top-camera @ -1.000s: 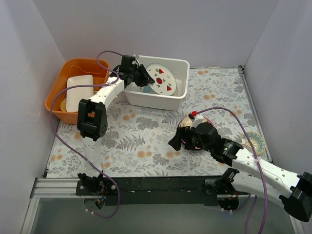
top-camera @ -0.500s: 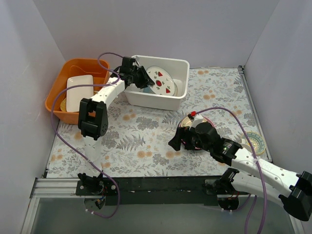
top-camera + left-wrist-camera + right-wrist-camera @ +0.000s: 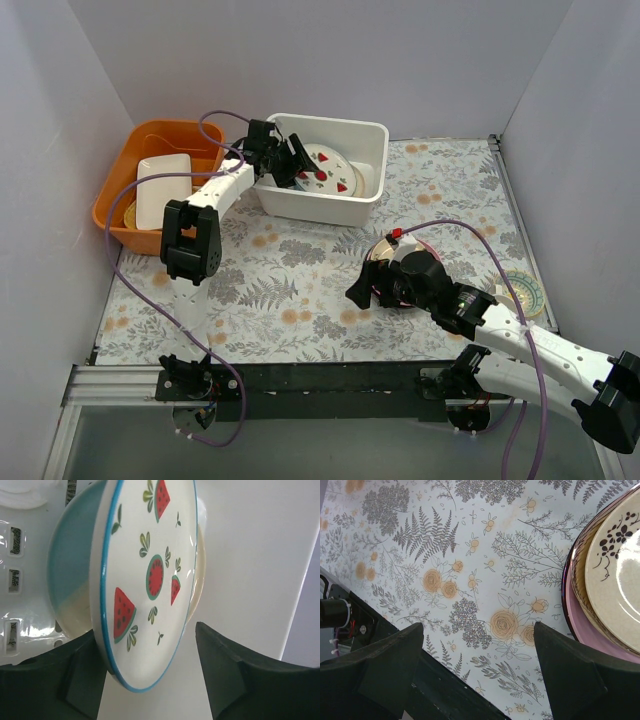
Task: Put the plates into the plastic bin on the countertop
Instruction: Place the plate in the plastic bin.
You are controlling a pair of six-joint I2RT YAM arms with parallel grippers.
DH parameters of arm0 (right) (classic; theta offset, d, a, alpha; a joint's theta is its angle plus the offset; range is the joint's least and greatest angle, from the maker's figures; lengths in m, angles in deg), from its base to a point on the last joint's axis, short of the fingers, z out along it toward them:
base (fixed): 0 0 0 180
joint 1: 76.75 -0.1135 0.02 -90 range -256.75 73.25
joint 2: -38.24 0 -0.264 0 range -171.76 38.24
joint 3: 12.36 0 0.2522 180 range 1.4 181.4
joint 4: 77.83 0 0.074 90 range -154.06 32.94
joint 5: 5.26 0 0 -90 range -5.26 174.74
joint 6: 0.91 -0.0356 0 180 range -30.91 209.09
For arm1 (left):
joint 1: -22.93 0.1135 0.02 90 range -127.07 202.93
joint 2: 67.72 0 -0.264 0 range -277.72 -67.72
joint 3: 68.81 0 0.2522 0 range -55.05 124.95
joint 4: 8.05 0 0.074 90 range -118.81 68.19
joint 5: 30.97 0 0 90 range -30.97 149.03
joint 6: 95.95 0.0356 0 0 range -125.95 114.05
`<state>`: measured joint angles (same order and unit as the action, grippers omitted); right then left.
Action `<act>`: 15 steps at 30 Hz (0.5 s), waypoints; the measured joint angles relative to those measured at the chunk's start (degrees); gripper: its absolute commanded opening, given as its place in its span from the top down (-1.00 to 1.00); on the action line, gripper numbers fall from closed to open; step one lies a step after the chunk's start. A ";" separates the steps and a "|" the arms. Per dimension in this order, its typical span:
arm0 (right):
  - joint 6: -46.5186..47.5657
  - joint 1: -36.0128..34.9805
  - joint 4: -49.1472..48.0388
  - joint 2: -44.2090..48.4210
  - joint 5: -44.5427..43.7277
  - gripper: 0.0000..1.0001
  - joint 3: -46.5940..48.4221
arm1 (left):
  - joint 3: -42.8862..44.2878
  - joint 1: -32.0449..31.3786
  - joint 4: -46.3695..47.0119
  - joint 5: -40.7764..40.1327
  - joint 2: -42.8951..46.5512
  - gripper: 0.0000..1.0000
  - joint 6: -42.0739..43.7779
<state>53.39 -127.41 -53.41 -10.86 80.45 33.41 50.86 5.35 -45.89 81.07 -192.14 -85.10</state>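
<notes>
Watermelon plate (image 3: 150,580) is leaning tilted inside white plastic bin (image 3: 372,133), against teal-backed plate (image 3: 70,570). Left gripper (image 3: 150,677) is sitting jaws apart around its rim. Right gripper (image 3: 480,672) is hovering jaws wide apart over fern-print countertop (image 3: 445,555), beside plate stack (image 3: 620,565)

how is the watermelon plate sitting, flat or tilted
Tilted: the watermelon plate leans on its rim inside the plastic bin, not lying flat.

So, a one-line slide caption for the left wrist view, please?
Left gripper open around the watermelon plate, which stands tilted inside the plastic bin.
</notes>
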 measured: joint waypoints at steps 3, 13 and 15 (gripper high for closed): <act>0.00 0.00 0.02 0.00 -0.04 -0.96 0.00 | 0.00 0.17 -0.92 -0.68 0.00 -0.41 0.22; 0.00 0.00 0.04 -0.02 -0.02 -0.96 0.00 | 0.70 0.52 -5.97 -2.93 0.00 -0.64 0.76; 0.00 0.00 0.07 -0.02 -0.02 -0.96 0.00 | 1.14 0.52 -6.82 -2.97 0.00 -0.64 0.96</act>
<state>53.39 -127.41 -53.34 -10.88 80.42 33.41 52.00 5.87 -52.71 78.10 -192.14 -84.14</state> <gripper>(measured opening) 0.981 0.815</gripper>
